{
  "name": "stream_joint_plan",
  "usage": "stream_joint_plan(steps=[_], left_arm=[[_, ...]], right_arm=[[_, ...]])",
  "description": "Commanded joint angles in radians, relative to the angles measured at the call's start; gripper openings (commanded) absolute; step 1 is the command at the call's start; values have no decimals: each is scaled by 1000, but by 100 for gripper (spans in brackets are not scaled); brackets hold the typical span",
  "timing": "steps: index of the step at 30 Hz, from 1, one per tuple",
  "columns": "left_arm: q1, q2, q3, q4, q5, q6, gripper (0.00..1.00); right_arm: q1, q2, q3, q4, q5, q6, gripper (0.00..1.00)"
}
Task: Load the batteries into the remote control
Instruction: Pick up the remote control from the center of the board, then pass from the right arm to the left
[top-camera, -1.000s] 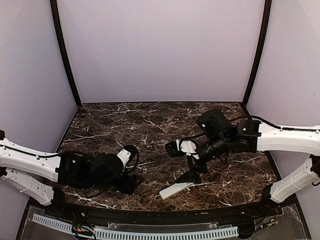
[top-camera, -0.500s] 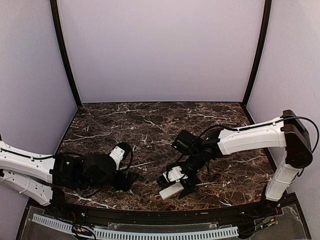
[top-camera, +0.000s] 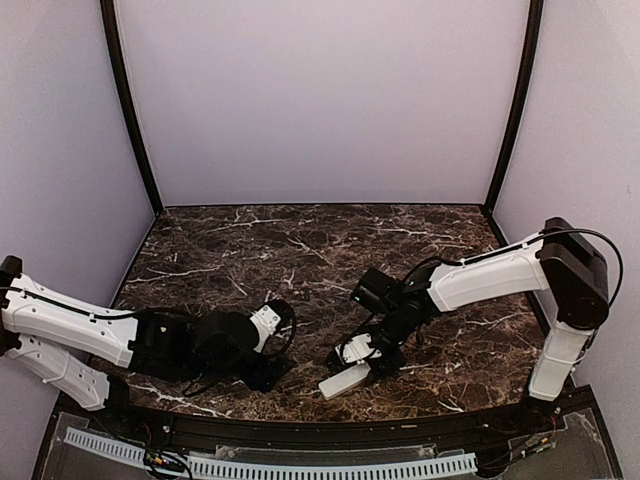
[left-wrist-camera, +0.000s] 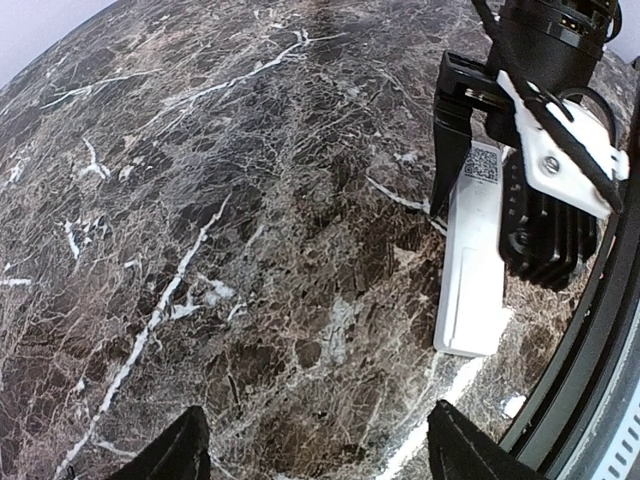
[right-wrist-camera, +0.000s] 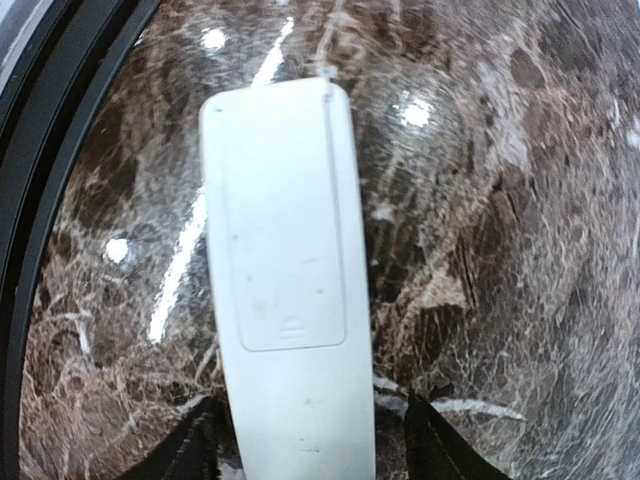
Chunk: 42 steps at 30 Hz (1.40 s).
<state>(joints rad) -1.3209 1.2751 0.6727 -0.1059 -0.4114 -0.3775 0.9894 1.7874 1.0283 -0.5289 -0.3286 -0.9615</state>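
Note:
The remote control (top-camera: 345, 381) lies flat on the marble near the front edge, back face up, with its cover panel (right-wrist-camera: 285, 300) in place. It also shows in the left wrist view as a white remote control (left-wrist-camera: 475, 280) with a QR label. My right gripper (right-wrist-camera: 315, 440) is down at the table and straddles the remote's far end; it is open, with a gap showing beside the right finger (right-wrist-camera: 430, 435). To the left, my left gripper (left-wrist-camera: 322, 445) hangs low and open over bare marble, apart from the remote. The batteries are out of view.
The table's black raised rim (top-camera: 330, 425) runs just in front of the remote, and a white slotted cable tray (top-camera: 270, 465) lies beyond it. Purple walls close in the back and sides. Dark marble table top (top-camera: 300, 250) stretches behind both arms.
My right arm has swung down from above the table onto the remote, and its jaws have narrowed around it. My left arm has shifted a little to the right.

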Motion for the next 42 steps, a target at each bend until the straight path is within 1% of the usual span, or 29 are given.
stream_joint_plan(steps=[1,3,5,9,10,11,14,16,20,24,26,30,38,42], left_arm=[[2,-3,24,25,69,72,70],[2,-12,7,48,93,98,66],[1,-23,-17,89,122,133,65],[-7,-69,-49,171,177,210,63],[-10,-99,-58,186,191,229,64],[-11,-115,-82,218,226,267,67],[-12,-187,-130,250,313,345,76],[-12,-209,-138,245,336,402,80],[-12,-213,-140,248,384,482,83],[-17,-183,-132,291,408,555,85],[-19,-162,-110,301,403,572,85],[-23,-149,-84,331,377,586,82],[-23,-224,-142,461,433,538,75],[-26,-236,-152,484,461,537,74]], right_arm=[[0,6,-29,10,60,7,46],[0,-19,-45,22,54,7,35],[1,-42,-52,21,41,4,27],[7,-67,-15,-56,-9,20,20],[10,-77,-5,-71,-13,30,19],[13,-90,5,-89,-19,38,18],[21,-148,51,-121,-52,85,16],[38,-200,66,-122,-78,99,16],[99,-287,96,-100,-88,131,15],[148,-319,157,-105,-67,167,14],[174,-322,186,-116,-30,165,13],[202,-313,233,-133,30,184,13],[203,-324,234,-103,41,227,13],[202,-315,236,-100,55,244,13]])
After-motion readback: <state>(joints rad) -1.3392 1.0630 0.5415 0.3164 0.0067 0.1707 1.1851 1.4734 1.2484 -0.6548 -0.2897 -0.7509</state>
